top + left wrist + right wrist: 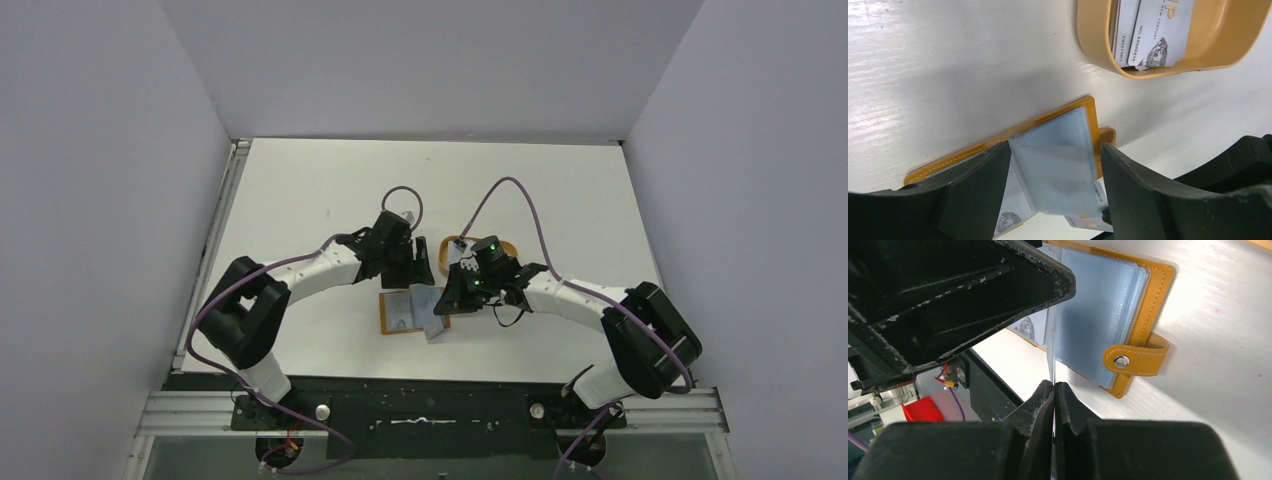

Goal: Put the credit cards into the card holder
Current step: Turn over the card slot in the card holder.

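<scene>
My left gripper point(1055, 156) hung over the open card holder point(1060, 132) w/ fingers point(973, 185) well apart, one on each side of the clear sleeve pages. One sleeve stood lifted between them. I couldn't tell if either pad touched it.

My right gripper point(1053, 386) was pinched tight on a thin sheet seen edge-on, running straight up from the tips toward the holder's sleeves. From the left wrist cam that sheet read as a silvery card point(1087, 220): printed digits and gold lettering, poking out past the holder's near edge, just beside the right gripper. In the top view the same pale card point(437, 327) stuck out at the holder's lower-right corner.

The holder lay flat on the white table point(948, 60), spread open, btwn the two grippers and near the arm bases point(398, 312). Its tan strap point(1135, 360) w/ the metal snap stud point(1121, 360) stuck out sideways, unfastened. A grey patterned print showed thru a lower sleeve point(1007, 223), so sth card-like sat inside already.

Just beyond the holder sat the orange oval tray point(1093, 35), apart from it. More credit cards point(1153, 30) lay stacked in it, silvery-white, top one w/ "VIP" lettering.
</scene>
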{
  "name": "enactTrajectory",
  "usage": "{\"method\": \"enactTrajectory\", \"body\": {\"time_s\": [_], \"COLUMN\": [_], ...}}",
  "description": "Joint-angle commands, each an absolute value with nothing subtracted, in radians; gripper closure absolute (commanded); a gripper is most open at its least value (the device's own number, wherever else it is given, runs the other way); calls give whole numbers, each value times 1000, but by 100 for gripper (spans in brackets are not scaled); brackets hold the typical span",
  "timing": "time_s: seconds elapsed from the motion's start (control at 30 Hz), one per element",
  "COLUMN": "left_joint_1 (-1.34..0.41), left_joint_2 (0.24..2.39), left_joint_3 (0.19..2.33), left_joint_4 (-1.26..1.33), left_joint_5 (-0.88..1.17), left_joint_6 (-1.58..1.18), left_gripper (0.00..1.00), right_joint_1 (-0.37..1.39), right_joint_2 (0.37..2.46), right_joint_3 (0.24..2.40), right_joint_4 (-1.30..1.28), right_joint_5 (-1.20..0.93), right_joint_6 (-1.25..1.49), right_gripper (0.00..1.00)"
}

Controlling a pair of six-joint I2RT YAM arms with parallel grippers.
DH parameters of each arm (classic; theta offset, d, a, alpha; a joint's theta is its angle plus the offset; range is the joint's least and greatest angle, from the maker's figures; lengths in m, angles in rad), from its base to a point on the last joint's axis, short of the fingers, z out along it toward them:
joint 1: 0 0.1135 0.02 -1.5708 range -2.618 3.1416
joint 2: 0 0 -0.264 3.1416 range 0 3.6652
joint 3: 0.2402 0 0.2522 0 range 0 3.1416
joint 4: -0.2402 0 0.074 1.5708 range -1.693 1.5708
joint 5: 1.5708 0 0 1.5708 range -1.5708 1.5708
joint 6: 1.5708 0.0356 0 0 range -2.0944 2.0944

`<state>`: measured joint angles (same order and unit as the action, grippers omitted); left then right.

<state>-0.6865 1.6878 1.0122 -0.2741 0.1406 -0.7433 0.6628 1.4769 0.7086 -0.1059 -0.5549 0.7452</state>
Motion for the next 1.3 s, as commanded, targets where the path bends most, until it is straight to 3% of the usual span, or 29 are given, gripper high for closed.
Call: {"method": "enactTrajectory", "body": {"time_s": [0.0,0.57,0.83,1.03,1.17,1.27], "left_joint_1": [-690,-690,-688,-688,-683,-684], "left_joint_2": [1695,1693,1670,1637,1616,1606], "left_joint_3": [1054,1032,1004,999,994,988], "left_joint_4": [-284,-275,-256,-279,-301,-309], "left_joint_5": [118,114,126,119,112,107], "left_joint_6": [-723,-716,-730,-731,-725,-721], "left_gripper": [38,69,92,92,78,77], "right_joint_1": [669,669,666,667,668,669], "right_joint_2": [1433,1432,1430,1436,1443,1449], "right_joint_3": [750,749,744,747,747,747], "right_joint_4": [-60,-70,-95,-97,-92,-84], "right_joint_5": [-564,-551,-522,-521,-520,-523], "right_joint_6": [736,730,725,725,727,734], "right_gripper": [100,100,100,100,100,100]}}
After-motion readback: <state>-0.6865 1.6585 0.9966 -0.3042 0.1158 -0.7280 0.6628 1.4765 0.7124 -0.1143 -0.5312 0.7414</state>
